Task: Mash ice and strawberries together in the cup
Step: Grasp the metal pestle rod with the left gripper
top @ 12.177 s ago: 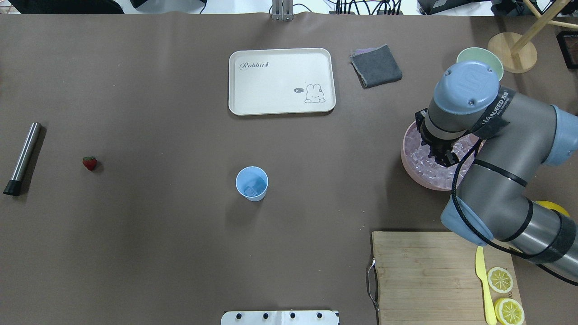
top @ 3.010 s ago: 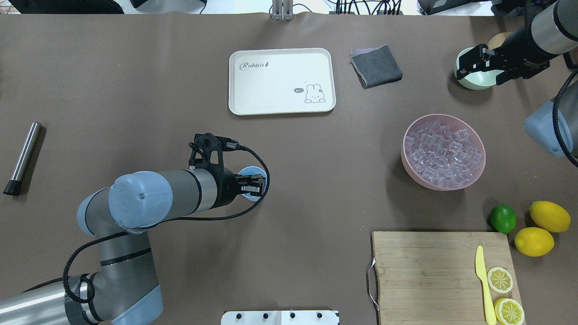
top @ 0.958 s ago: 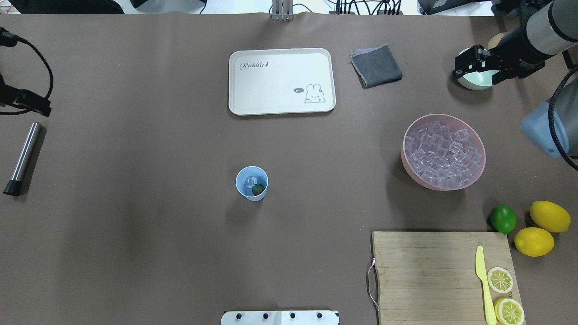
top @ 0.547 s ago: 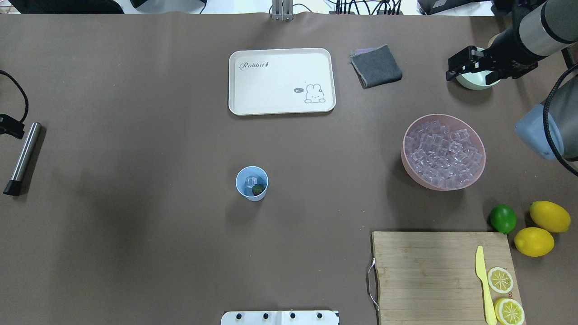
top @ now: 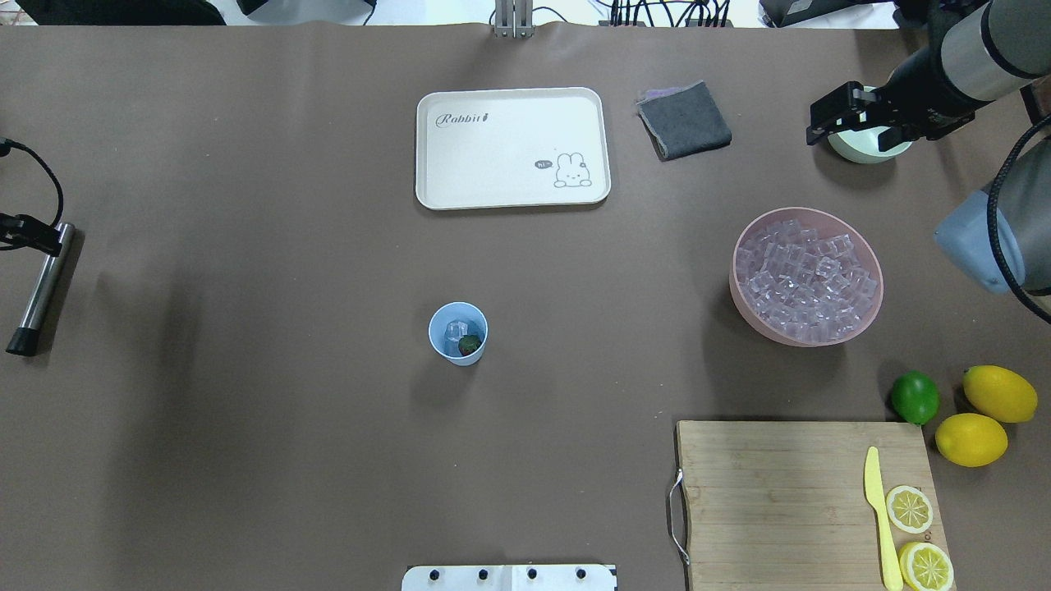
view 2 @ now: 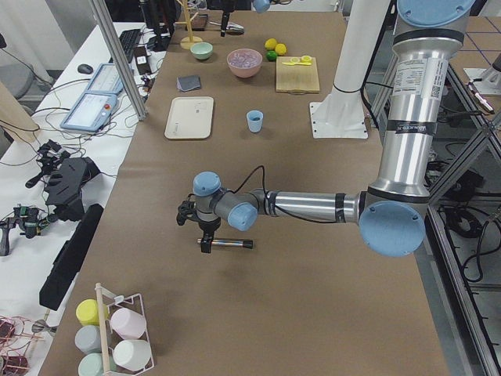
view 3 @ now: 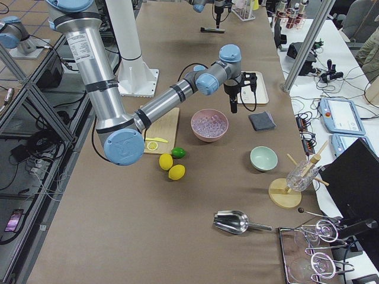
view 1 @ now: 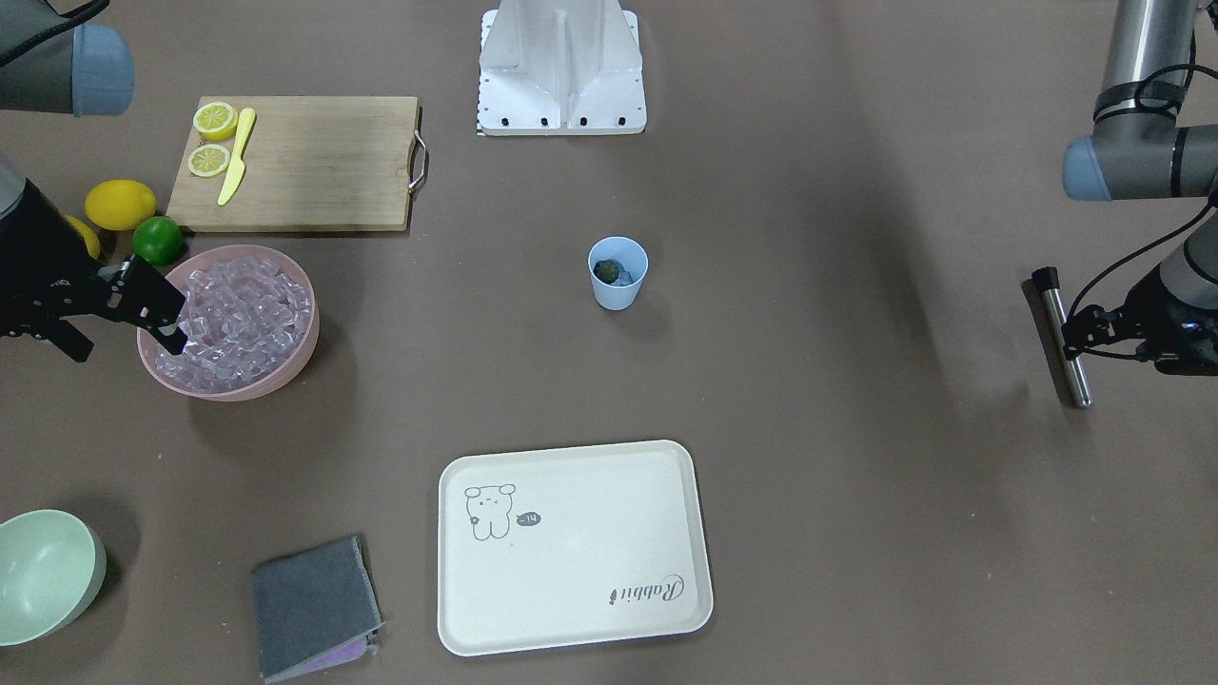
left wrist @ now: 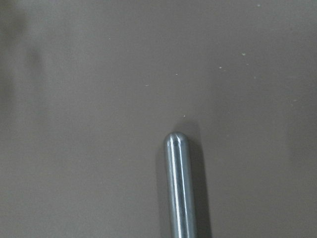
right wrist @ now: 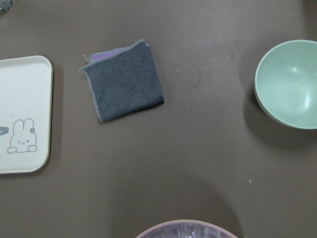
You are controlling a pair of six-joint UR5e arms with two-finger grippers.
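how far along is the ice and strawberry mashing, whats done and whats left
Loading looks done: the cup holds ice and the strawberry. In hand: the left claw is at the rounded end of the metal muddler, which lies flat on the table; no grip shows. Left: grasp it, carry it to the cup and mash; nothing looks crushed yet.
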